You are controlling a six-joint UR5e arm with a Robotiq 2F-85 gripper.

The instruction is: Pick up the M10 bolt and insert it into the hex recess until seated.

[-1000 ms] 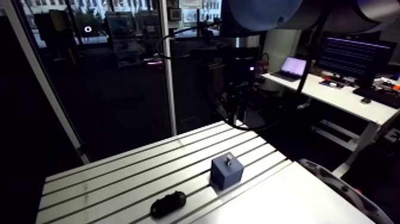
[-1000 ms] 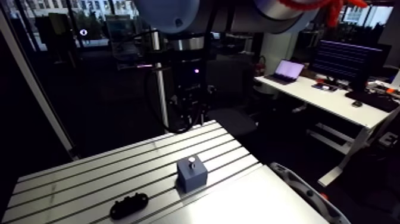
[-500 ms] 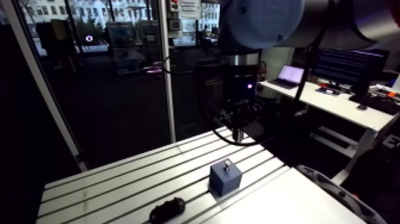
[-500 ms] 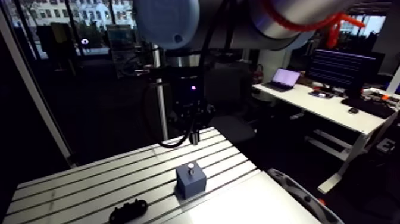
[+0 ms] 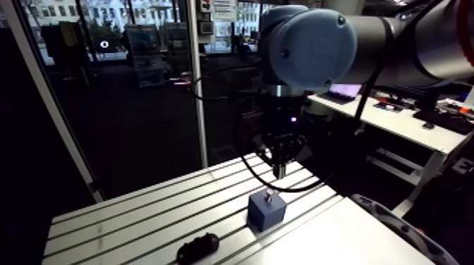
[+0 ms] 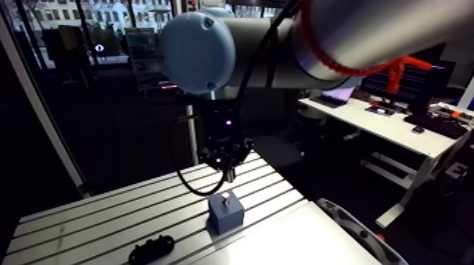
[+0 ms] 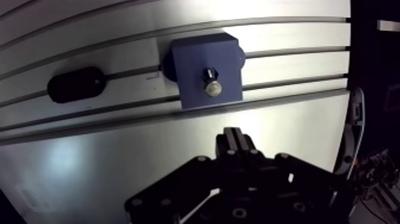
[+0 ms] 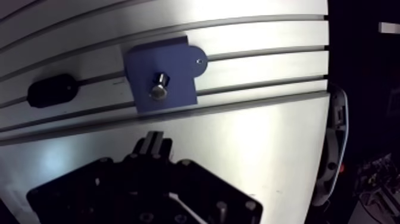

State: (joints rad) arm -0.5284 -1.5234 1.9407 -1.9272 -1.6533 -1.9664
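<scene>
Gripper hangs in the air above the table and touches nothing. In the wrist view its two fingers are pressed together, with only a thin line between them, and nothing is held there.

On the table stands a blue block. It sits across the grooves of the slotted part of the table, ahead of the fingertips, and a strip of smooth bare table lies between the block and the gripper. One side of the block has a small rounded tab with a tiny hole in it.

The bolt is on the top face of the block, close to the middle. It stands upright: its bright metal end points up to the camera, and the dark base is down at the block's surface. How deep it sits in the block I cannot tell.

In the arm view the gripper is higher than the block and a little behind it, not straight over the bolt.

A black oblong piece lies flat on the table to one side of the block, along one of the grooves. It is well apart from the block and from the gripper.
</scene>
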